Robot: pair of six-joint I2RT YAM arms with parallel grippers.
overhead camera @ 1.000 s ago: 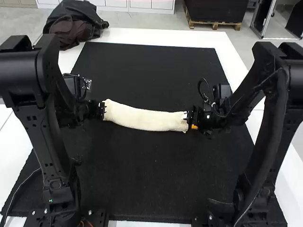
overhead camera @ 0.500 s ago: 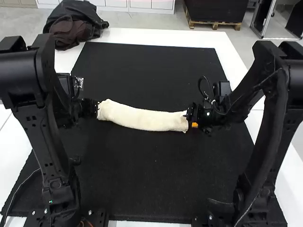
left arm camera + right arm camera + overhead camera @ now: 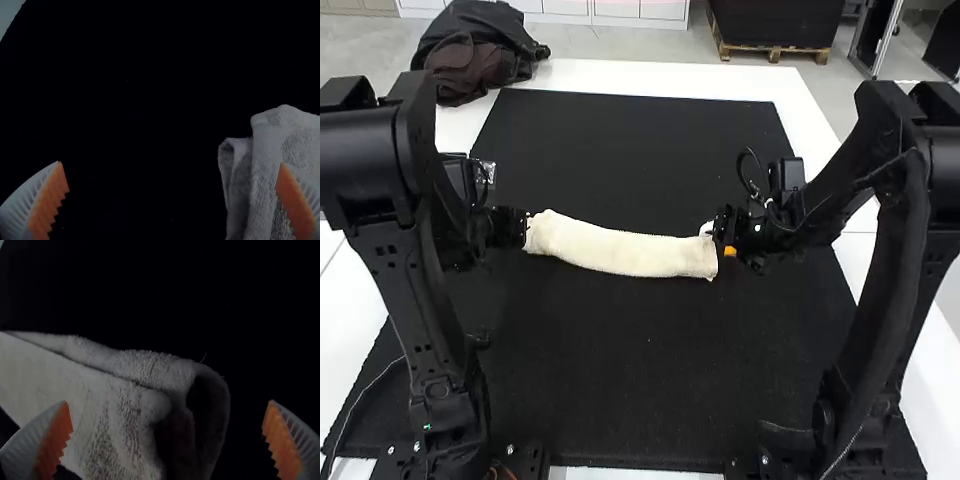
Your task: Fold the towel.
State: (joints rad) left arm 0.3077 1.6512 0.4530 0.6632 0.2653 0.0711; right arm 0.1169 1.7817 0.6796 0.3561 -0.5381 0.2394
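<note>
I'm having both sets of jaws open, gripping nothing. My left gripper (image 3: 525,229) is hovering at the towel's left end, high view; my right gripper (image 3: 717,226) is hovering at its right end. The towel (image 3: 625,252), cream, is lying across the middle of the black mat (image 3: 640,380), already folded into a long narrow strip, bowing slightly, running between my two grippers. In the left wrist view my left gripper (image 3: 172,162) is showing its white ribbed fingers wide apart, orange pads (image 3: 47,202) facing each other; one finger is overlapping the towel's end, the other is sitting against plain mat. Stacked layers are showing there, a smaller fold poking out beside the thicker one. In the right wrist view my right gripper (image 3: 169,401) is likewise holding its fingers well apart, with the towel's end, looped layers gaping open, showing between them; one finger is overlapping the strip. Whether any finger is touching cloth, I'm not able to tell. White table (image 3: 620,78) is framing the mat; a dark fabric bundle (image 3: 460,60) is resting on its far left corner.
</note>
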